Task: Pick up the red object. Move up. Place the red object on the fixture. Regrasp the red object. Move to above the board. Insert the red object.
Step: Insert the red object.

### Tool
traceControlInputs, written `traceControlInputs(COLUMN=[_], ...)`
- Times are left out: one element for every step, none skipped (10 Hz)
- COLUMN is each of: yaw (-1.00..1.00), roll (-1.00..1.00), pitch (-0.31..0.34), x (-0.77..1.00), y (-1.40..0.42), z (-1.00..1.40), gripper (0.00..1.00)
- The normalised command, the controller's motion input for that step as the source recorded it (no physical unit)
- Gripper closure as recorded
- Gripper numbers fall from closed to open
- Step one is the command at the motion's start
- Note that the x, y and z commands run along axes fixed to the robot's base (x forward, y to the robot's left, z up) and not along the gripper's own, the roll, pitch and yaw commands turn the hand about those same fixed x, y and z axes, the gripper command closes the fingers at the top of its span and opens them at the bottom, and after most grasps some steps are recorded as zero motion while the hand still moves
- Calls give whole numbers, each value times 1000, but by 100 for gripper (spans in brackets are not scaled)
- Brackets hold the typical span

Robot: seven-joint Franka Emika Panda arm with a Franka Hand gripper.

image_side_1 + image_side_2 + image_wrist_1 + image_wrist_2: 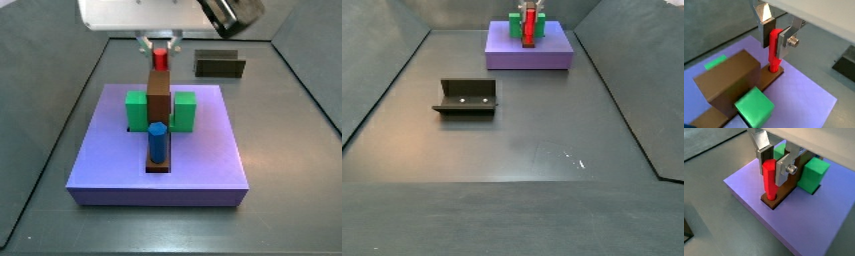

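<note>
The red object (pixel 773 51) stands upright between my fingers, its lower end in a hole at the end of the brown bar's base (pixel 771 76) on the board (pixel 804 95). My gripper (pixel 775 42) is shut on the peg's upper part; both wrist views show this (pixel 773 167). In a side view the gripper (pixel 160 45) hangs over the board's far edge with the red object (pixel 160 59) below it. The blue peg (pixel 156 140) stands at the bar's near end. The fixture (pixel 465 97) sits on the floor, apart from the board (pixel 529 55).
A tall brown bar (pixel 727 82) rises beside the red object, with green blocks (pixel 754 107) (pixel 814 175) on either side of it. The fixture also shows behind the board in a side view (pixel 221 65). Sloping grey walls ring the floor.
</note>
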Motion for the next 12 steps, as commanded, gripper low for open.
traceControlInputs(yaw=[51,20,0,0,86,186,17,0,0,0,0,0], roll=[149,137,146,149,70,47,0,46,81,69,0,0], pitch=[34,0,0,0,0,0,0,19,33,1,0,0], x=[274,86,0,0,-63,0,97,294,309,289,369,263], y=[0,0,0,0,-194,-437,-206,0,80,117,186,74], z=[-271,-297,-334,-360,-146,-120,-203,-286,-331,-383,-489,-380], gripper=[100,100,100,100,100,100,100,100,100,100,100,100])
